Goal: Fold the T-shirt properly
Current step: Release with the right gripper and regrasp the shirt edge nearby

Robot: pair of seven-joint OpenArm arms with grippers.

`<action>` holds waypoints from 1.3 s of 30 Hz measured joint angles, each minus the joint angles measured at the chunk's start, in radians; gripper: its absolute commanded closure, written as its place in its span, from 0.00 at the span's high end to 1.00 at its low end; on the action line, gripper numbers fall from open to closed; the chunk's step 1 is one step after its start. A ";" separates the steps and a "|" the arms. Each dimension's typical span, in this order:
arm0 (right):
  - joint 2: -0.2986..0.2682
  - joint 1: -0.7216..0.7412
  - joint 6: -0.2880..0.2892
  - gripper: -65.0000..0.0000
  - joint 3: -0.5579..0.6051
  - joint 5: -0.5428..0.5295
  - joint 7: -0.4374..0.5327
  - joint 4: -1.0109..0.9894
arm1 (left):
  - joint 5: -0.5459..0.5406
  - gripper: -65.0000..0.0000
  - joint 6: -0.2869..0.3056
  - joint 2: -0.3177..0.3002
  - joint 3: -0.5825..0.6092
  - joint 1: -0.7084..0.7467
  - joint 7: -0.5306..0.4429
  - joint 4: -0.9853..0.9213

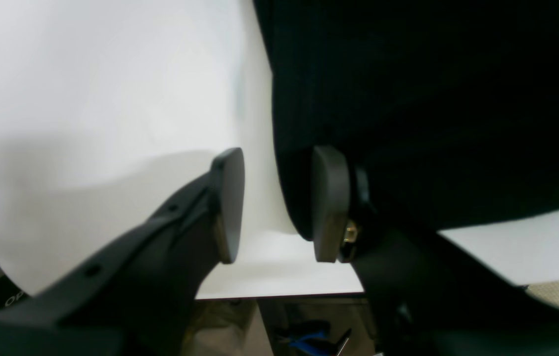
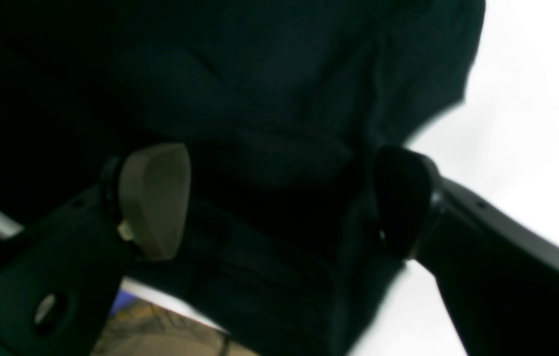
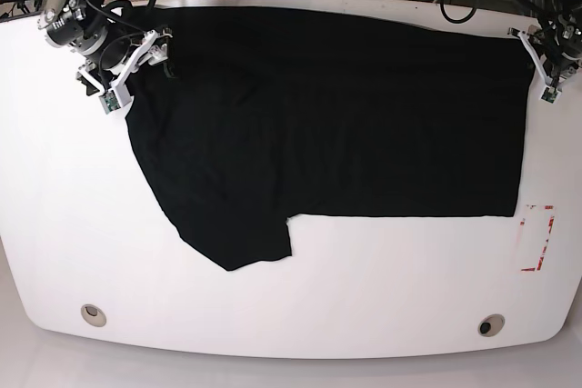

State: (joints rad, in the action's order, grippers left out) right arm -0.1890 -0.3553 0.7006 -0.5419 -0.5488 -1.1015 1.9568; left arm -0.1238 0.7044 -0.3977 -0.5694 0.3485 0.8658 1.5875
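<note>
Honestly, both claws, left gripper (image 1: 278, 205) and right gripper (image 2: 279, 200), gape, holding nothing; the T-shirt (image 3: 327, 124) could bunch when regrabbed.

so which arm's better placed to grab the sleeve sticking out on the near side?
Right, probably. The sleeve lies on the right gripper's side of the T-shirt, and those jaws stand open over the cloth. The left gripper sits at the far hem edge, jaws open.

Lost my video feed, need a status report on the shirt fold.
Left claw open at shirt edge. Right claw open over cloth. T-shirt flat on table, one sleeve out. Nothing in the way.
</note>
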 measured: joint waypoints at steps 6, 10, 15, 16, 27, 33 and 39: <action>0.049 0.070 -0.004 0.84 0.010 0.161 -0.024 -0.063 | 0.000 0.32 0.000 0.001 0.000 -0.002 -0.001 0.000; 0.063 0.085 -0.004 0.84 0.014 0.167 -0.002 -0.072 | 0.000 0.32 0.000 -0.004 0.000 0.000 -0.003 0.000; 0.064 0.086 -0.004 0.70 0.012 0.183 -0.024 -0.079 | 0.001 0.32 0.000 -0.002 0.000 0.000 -0.003 -0.001; 0.068 0.090 -0.004 0.67 0.018 0.184 -0.023 -0.080 | 0.001 0.32 0.000 -0.002 0.000 0.000 -0.003 -0.001; 0.090 0.092 -0.003 0.38 0.040 0.185 -0.010 -0.140 | 0.001 0.32 0.000 -0.002 0.000 0.000 -0.003 -0.002; 0.092 0.090 -0.003 0.13 0.040 0.179 -0.010 -0.139 | 0.001 0.32 0.000 -0.002 0.000 0.000 -0.003 -0.002; 0.092 0.090 -0.004 0.00 0.040 0.179 -0.010 -0.139 | 0.003 0.32 0.000 -0.003 0.008 0.000 -0.003 -0.002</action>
State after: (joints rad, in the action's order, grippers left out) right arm -0.0967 -0.2653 0.6968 -0.5018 -0.3702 -1.1114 1.8175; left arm -0.1211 0.7040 -0.4004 -0.5613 0.3481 0.8627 1.5856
